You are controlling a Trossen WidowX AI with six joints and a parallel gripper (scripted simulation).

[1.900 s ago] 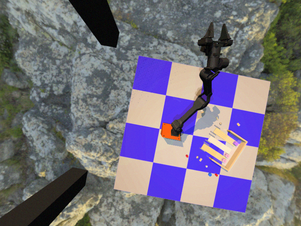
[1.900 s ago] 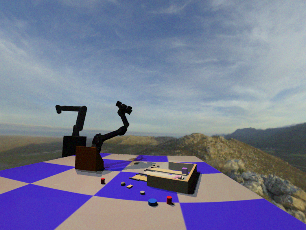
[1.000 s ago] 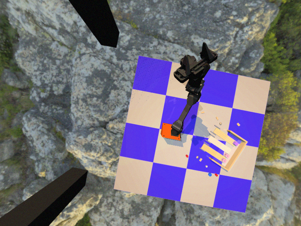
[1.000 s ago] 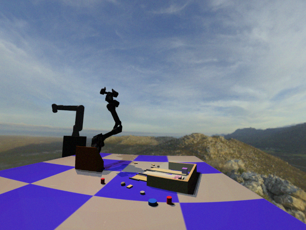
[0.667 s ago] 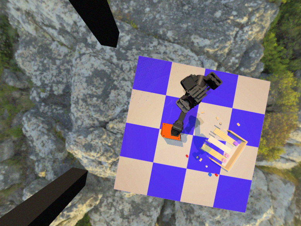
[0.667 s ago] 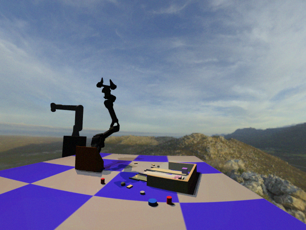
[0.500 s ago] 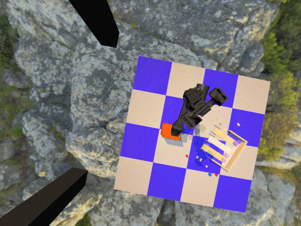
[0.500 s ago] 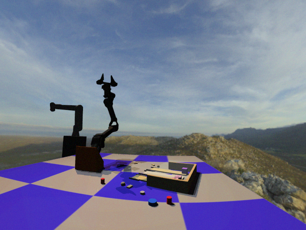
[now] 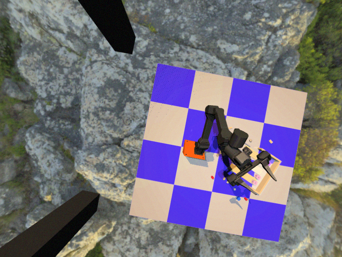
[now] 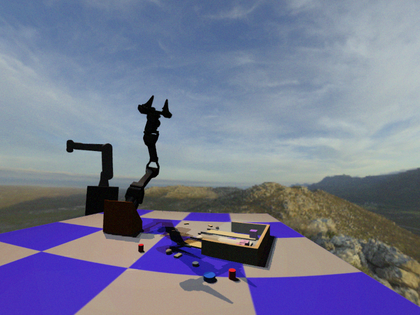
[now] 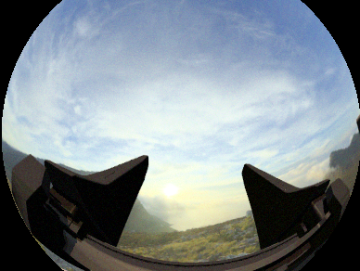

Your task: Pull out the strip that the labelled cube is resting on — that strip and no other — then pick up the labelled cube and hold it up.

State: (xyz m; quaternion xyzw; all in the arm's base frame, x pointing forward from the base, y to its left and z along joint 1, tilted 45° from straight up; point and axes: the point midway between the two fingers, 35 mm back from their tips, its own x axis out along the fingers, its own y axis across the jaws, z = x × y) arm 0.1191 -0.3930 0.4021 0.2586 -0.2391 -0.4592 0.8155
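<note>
My gripper (image 9: pixel 266 187) (image 10: pixel 159 97) (image 11: pixel 198 165) is open and empty. It points upward, high above the table, and overlaps the wooden tray (image 9: pixel 275 167) (image 10: pixel 230 252) in the overhead view. A purple cube (image 9: pixel 271 161) (image 10: pixel 253 233) is in the tray near its far end. Two pink cubes (image 9: pixel 257 176) (image 9: pixel 254 182) are lower in the tray. A tan strip (image 9: pixel 242 176) and a white strip (image 9: pixel 258 169) run into the tray; another tan strip (image 10: pixel 230 233) lies toward the purple cube. The arm partly hides the strips. I cannot read any label. The wrist view shows only sky and distant land.
A blue disc (image 9: pixel 238 198) (image 10: pixel 209 276) and a red cylinder (image 9: pixel 245 198) (image 10: pixel 231 273) stand outside the tray. Another red cylinder (image 9: pixel 212 177) (image 10: pixel 140 247) stands nearer the orange base block (image 9: pixel 190 148) (image 10: pixel 122 217). Several small pale pieces lie around the tray.
</note>
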